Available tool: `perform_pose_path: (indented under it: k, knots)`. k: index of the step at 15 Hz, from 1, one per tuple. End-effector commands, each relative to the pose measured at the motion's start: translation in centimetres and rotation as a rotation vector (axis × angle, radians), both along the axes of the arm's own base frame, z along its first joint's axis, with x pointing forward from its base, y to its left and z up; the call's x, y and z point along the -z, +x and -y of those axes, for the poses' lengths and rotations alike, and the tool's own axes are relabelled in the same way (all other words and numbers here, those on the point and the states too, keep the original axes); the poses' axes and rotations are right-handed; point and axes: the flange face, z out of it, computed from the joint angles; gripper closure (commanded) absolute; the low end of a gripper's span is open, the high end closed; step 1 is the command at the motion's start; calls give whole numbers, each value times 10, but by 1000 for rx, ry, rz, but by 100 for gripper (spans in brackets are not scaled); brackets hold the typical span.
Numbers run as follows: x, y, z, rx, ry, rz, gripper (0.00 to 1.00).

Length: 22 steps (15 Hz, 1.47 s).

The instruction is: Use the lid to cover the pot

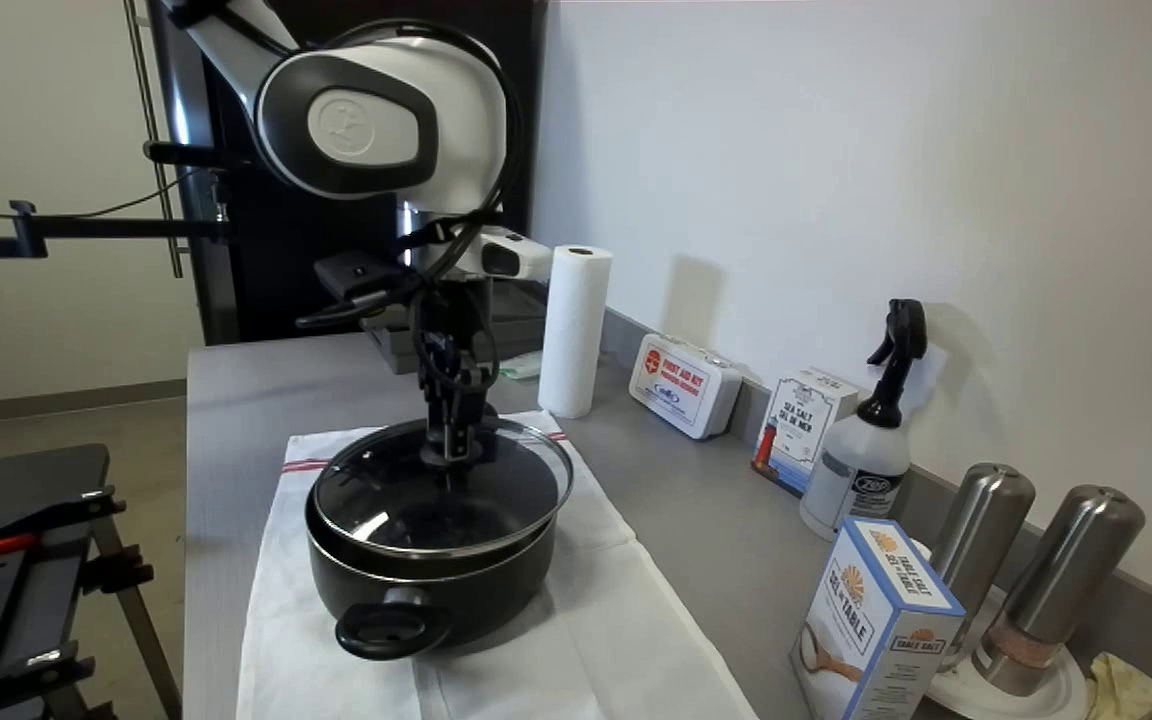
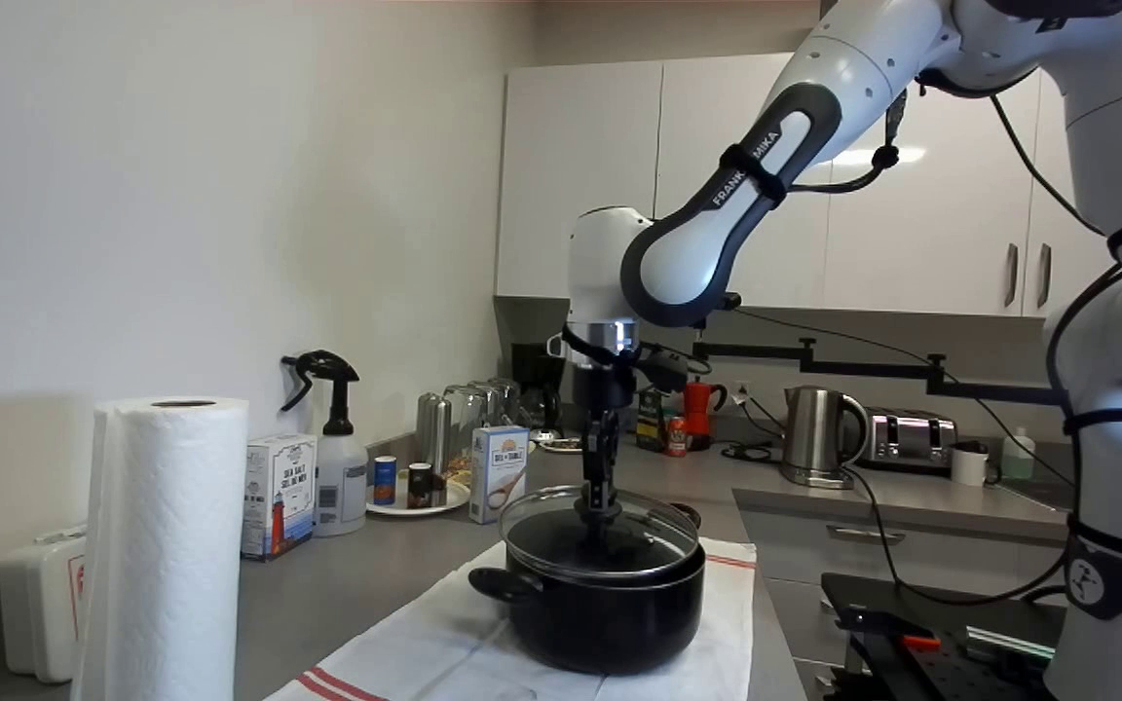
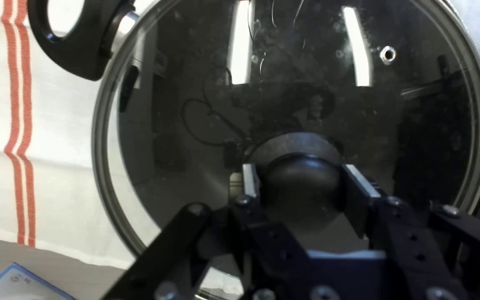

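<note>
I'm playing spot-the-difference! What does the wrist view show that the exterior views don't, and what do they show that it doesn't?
Only the wrist view shows the round top of the black knob, between two pads, and two light strips mirrored side by side in the glass lid.

Only the exterior views show the robot's white arm, the paper towel roll and the spray bottle.

All show the lid, the gripper, a pot handle and the striped cloth.
</note>
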Motion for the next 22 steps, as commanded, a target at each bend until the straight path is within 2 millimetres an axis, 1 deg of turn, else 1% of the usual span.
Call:
perform_pose_path:
  k: [1,8,14,22]
  knots:
    - [-6,0,-6,-2,11,16,75]
    - [-1,-2,-1,16,35,15,75]
    - [2,-8,6,44,80,16,75]
    - [3,-11,22,76,117,28,75]
